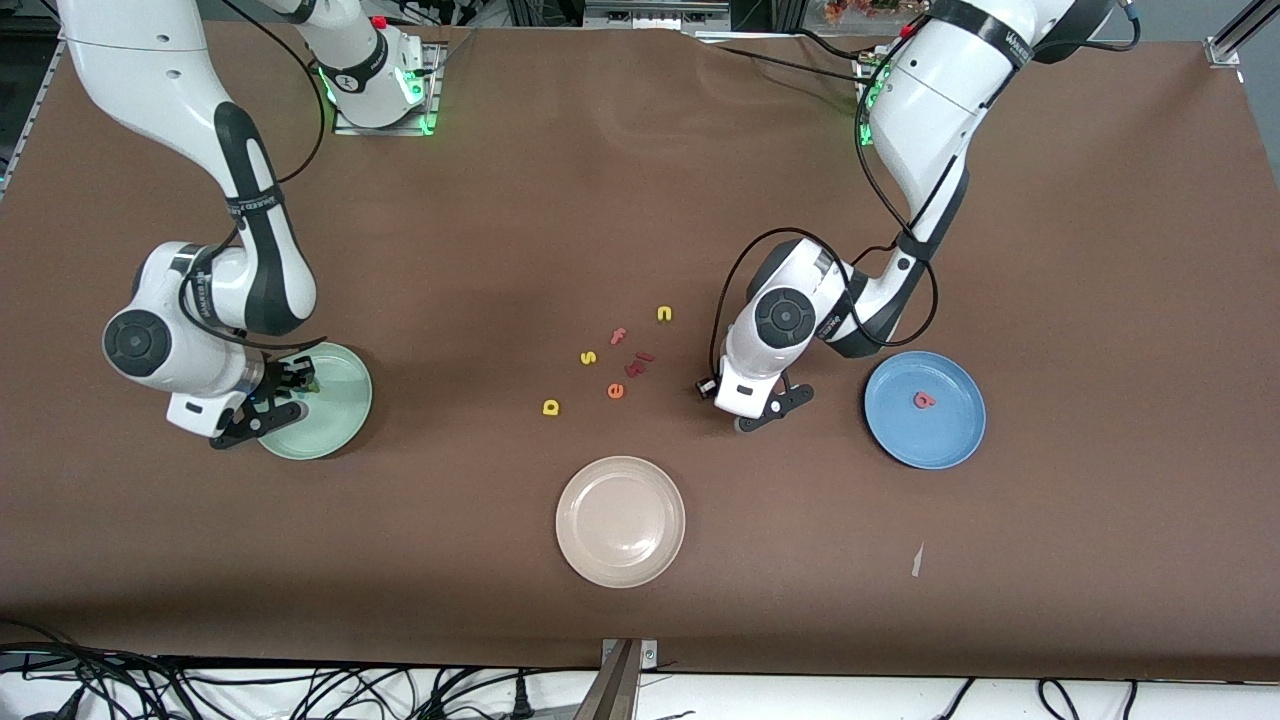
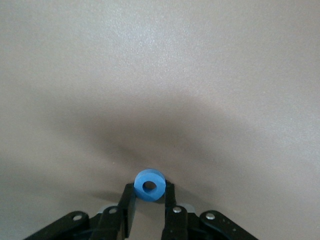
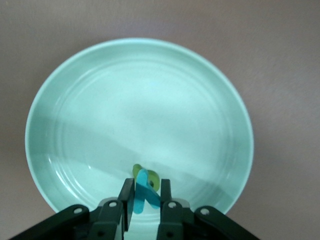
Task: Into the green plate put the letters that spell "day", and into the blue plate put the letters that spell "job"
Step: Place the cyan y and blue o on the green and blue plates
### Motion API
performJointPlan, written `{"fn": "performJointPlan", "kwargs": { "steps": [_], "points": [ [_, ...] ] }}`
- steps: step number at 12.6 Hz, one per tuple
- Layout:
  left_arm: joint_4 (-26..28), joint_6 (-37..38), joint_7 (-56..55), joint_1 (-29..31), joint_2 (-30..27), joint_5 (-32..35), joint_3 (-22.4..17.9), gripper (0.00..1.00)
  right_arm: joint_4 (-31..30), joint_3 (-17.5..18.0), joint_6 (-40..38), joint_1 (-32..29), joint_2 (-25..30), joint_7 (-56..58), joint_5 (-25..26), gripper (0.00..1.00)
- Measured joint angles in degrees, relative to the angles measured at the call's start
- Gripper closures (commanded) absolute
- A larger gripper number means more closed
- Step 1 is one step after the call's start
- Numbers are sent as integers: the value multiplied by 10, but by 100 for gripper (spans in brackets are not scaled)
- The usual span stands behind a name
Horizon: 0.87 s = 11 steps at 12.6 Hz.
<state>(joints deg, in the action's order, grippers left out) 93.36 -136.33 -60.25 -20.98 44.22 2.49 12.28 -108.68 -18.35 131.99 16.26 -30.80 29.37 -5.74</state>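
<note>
Front view: brown table (image 1: 640, 200), three plates on it. The green plate (image 1: 335, 415) sits toward the right arm's end, the blue plate (image 1: 940, 440) toward the left arm's end with the salmon-pink b (image 1: 925, 400) lying in it, and a beige plate (image 1: 620, 520) is between them, closest to the table's front-camera edge. Loose letters are scattered around mid-table: the yellow d (image 1: 550, 407), yellow s (image 1: 588, 357), orange e (image 1: 615, 391), pink f (image 1: 618, 336), yellow n (image 1: 664, 314) and a couple of reddish bits (image 1: 638, 364) I can't read. The right gripper (image 1: 290, 380) is over the green plate's rim. The left gripper (image 1: 748, 420) is down at the table between the letter pile and the blue plate, about a plate's width short of that plate.

Left wrist view: the fingers (image 2: 129, 202) are pinched in on the blue o (image 2: 149, 185), which lies flat between the tips with bare brown cloth under it.

Right wrist view: the fingers (image 3: 126, 197) are clamped tight on the teal y (image 3: 145, 192) with the olive-green a (image 3: 152, 179) pressed against it, over the green plate near its rim. Can't tell if the a is actually pinched or just lying there.
</note>
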Motion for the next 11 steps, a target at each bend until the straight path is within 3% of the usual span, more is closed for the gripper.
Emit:
{"fn": "performJointPlan", "kwargs": {
  "steps": [4,8,11],
  "points": [
    [-10,39,50,18,-4,20,-7,100,17,20,-45,8,28,-54,-2,0],
    [-17,149,184,65,-33,48,-13,100,50,93,-64,17,35,-220,-11,0],
    [-18,207,321,126,-63,52,-18,100,53,150,-8,20,17,-365,-20,0]
  ]
}}
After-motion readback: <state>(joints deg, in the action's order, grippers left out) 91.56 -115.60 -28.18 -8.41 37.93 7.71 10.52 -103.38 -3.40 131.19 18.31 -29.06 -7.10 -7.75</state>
